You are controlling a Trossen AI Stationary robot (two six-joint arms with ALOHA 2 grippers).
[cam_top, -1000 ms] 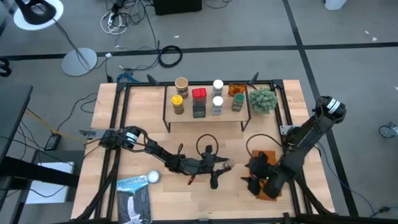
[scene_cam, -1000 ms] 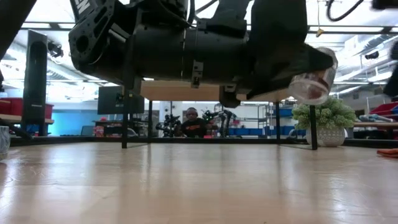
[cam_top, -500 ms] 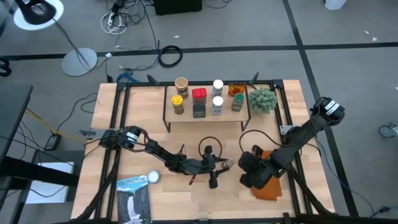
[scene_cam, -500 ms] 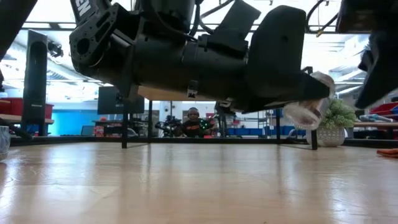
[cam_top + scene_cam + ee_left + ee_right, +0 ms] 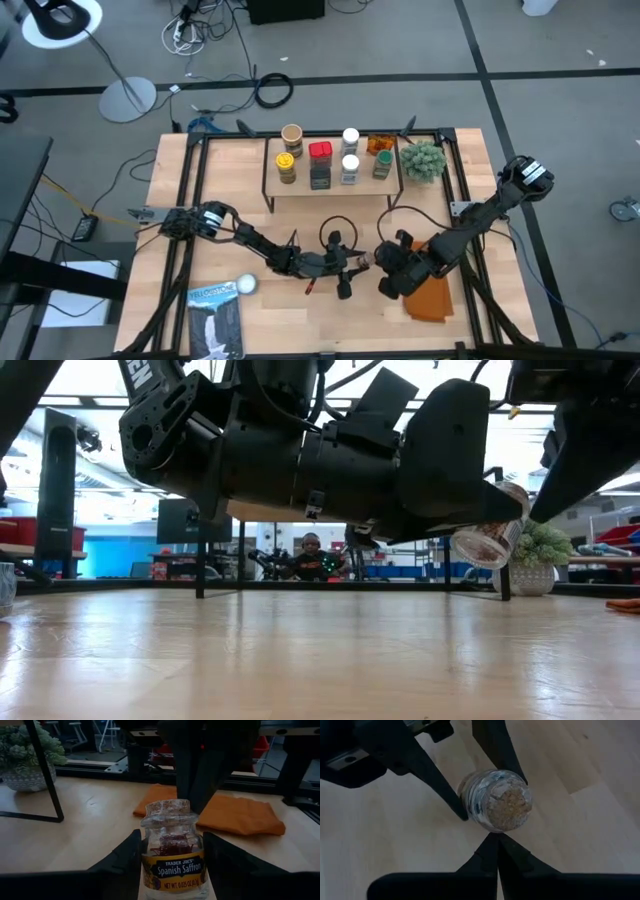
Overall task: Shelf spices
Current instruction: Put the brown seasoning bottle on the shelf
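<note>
A small clear jar of saffron with a cork lid hangs above the table's middle, with my left gripper shut on it. The jar shows clear of the tabletop. My right gripper is shut, its tips right by the jar's cork end. The shelf stands at the far middle on thin black legs, with several spices upright on its board. My left gripper pinches the jar's labelled body between its two fingers, which come about level from the table's left and lie along the jar. The cork end sticks out past the fingertips, tilted up, and the jar is lifted clear. My right gripper's shut fingertips stand against the rim of the cork end; I cannot tell whether they touch it.
An orange cloth lies under my right arm at the near right. A potted plant stands right of the shelf. A blue-and-white booklet and a small white-topped thing lie near left. Black frame bars line the table's edges.
My right gripper has moved from above the orange cloth toward the table's left, up to the jar's cork end. My left gripper has come down a little, so the jar's outer end now hangs lower.
</note>
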